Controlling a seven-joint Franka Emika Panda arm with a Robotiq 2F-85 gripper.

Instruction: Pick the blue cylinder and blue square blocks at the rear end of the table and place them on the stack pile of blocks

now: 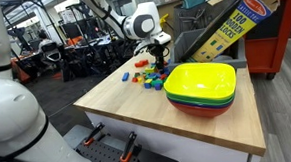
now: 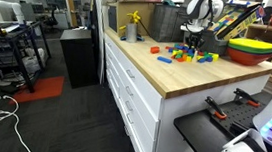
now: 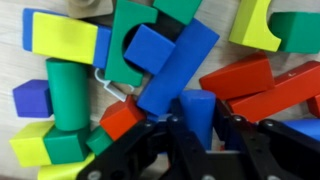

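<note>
Lower centre of the wrist view: the blue cylinder (image 3: 196, 108) is clamped between the narrowed fingers of the gripper (image 3: 198, 128), over the stack pile of blocks (image 3: 150, 60). Released onto such uneven blocks, it could be toppled and rolled across the table (image 1: 127, 107).

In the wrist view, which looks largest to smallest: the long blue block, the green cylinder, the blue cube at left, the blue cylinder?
1. long blue block
2. green cylinder
3. blue cube
Unranked: blue cylinder, partly hidden by the gripper and possibly nearer the camera.
</note>
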